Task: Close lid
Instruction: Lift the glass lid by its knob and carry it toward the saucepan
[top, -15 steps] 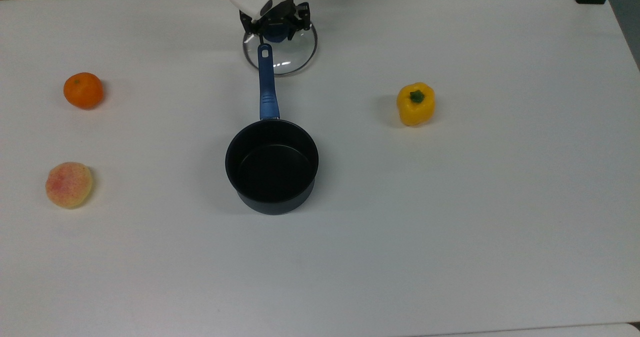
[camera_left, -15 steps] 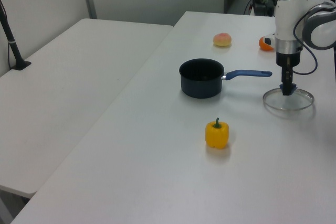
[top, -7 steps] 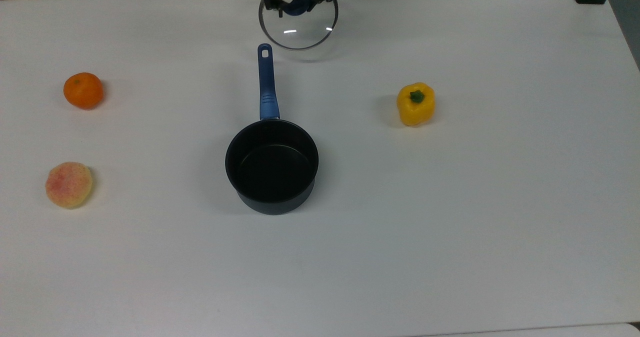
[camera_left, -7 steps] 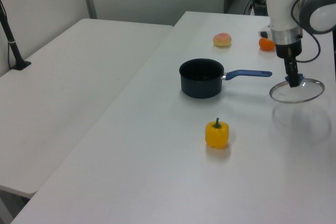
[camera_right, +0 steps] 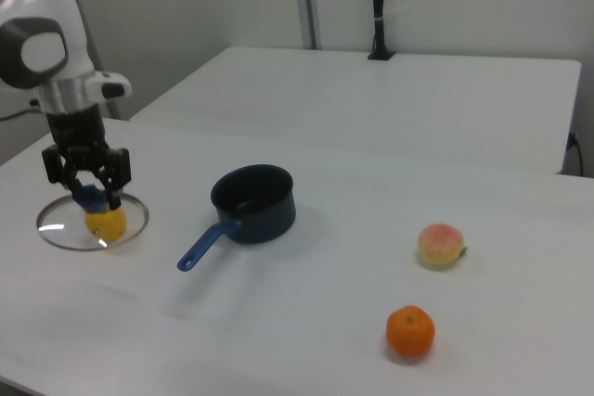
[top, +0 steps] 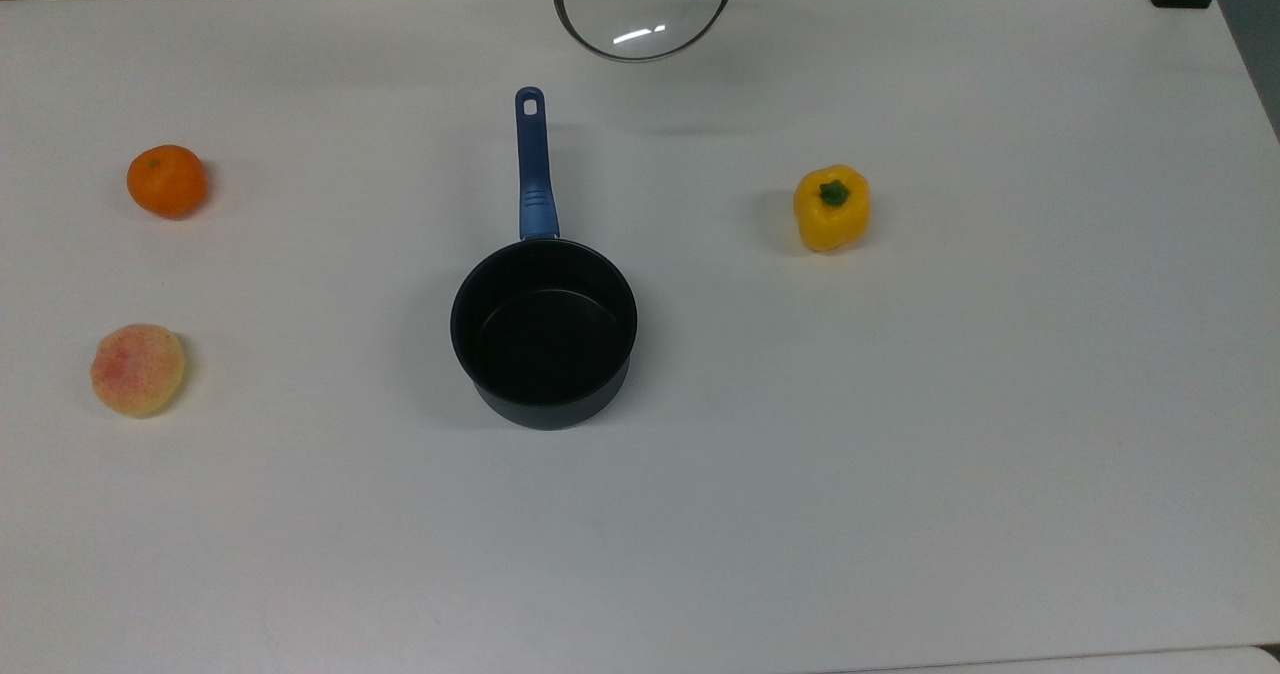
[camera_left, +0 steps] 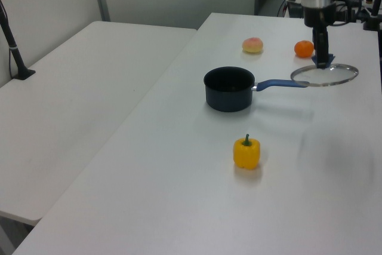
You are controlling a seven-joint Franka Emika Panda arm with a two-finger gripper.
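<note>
The round glass lid [top: 643, 9] [camera_left: 325, 75] [camera_right: 91, 222] hangs level in the air above the table, held by its blue knob [camera_right: 90, 196]. My gripper [camera_left: 323, 57] [camera_right: 88, 190] is shut on that knob from above. The dark saucepan [top: 543, 331] [camera_left: 229, 88] [camera_right: 253, 203] stands open and empty at the table's middle. Its long blue handle [top: 532, 166] points toward the lid. In the top view the lid is at the top edge, right of the handle's tip.
A yellow pepper [top: 831, 207] [camera_left: 246, 151] stands in the top view's right half. An orange [top: 166, 181] [camera_right: 409, 332] and a peach [top: 138, 369] [camera_right: 440, 245] lie at the top view's left. In the right view the pepper shows through the lid.
The gripper has lifted the lid off the table and carried it up and toward the top view's right, away from the handle's tip.
</note>
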